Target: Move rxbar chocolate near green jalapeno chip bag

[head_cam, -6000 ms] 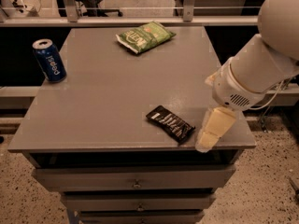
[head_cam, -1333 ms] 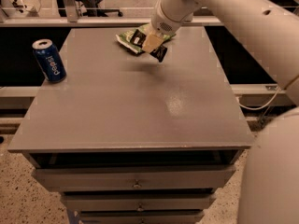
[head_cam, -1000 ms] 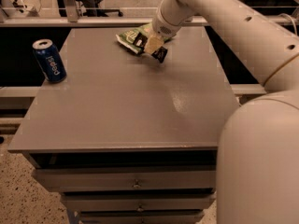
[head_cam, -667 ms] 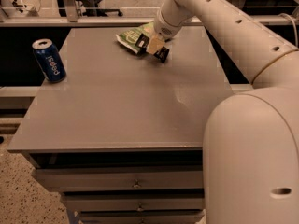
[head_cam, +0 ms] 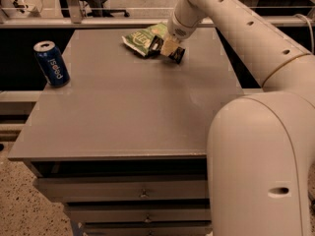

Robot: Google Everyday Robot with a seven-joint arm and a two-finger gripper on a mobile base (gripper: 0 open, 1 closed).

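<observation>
The green jalapeno chip bag (head_cam: 141,37) lies at the far middle of the grey table (head_cam: 123,112). The rxbar chocolate (head_cam: 177,54), a black bar, is being released from my gripper (head_cam: 169,47) right beside the bag's right end, low over the table top. Its two black ends stick out on either side of the pale fingers (head_cam: 170,45). The gripper is opening around the bar. My white arm reaches in from the right foreground and hides the table's right front corner.
A blue Pepsi can (head_cam: 51,63) stands upright near the table's left edge. Drawers (head_cam: 142,193) sit under the table front. A metal rail (head_cam: 98,21) and chair legs lie behind the far edge.
The gripper has carried the bar from the front right of the table to the far side, then eased it down a little next to the chip bag. Bag and can have not moved.
</observation>
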